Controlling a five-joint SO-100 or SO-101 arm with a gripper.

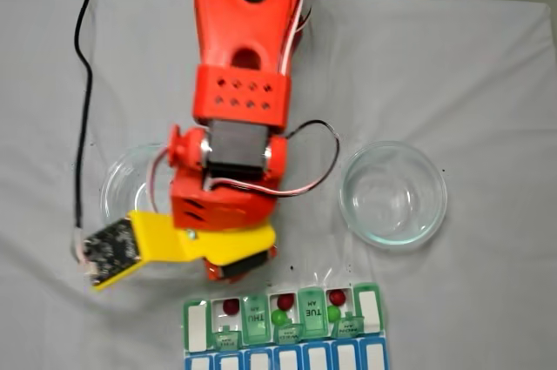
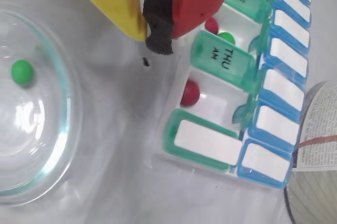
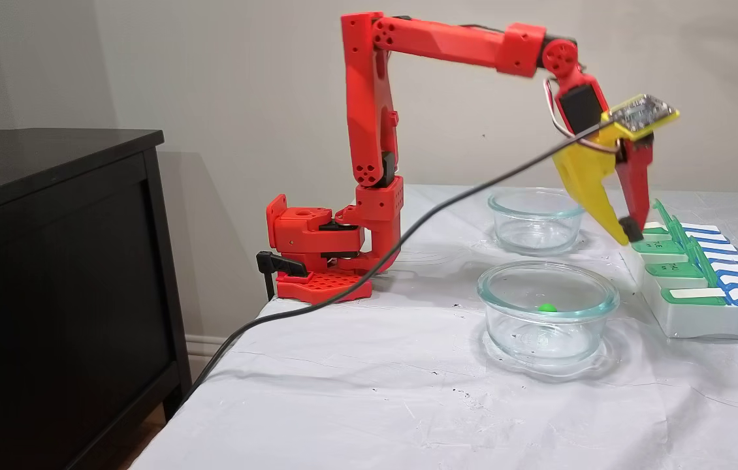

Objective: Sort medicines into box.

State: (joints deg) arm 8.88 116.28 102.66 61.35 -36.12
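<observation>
My gripper [image 2: 158, 29] is shut, its yellow and red fingers meeting on a black foam pad, with no ball visible between them. It hangs well above the cloth at the edge of the box [image 2: 274, 103], beside the THU lid, and also appears in both fixed views: gripper [image 3: 629, 234], gripper [image 1: 233, 272]. Open compartments of the box [image 1: 196, 326] hold three red balls [image 1: 231, 306] and two green balls [image 1: 278, 318]. One red ball [image 2: 190, 93] lies in the compartment nearest the tips. A lone green ball [image 2: 22, 72] rests in the near glass dish [image 3: 546, 290].
A second glass dish [image 1: 393, 193] stands apart on the white cloth, with nothing seen inside. A black cable [image 1: 81, 83] runs across the table to the wrist camera. A black cabinet [image 3: 49, 261] stands beside the table. A printed paper object [image 2: 316, 145] lies behind the box.
</observation>
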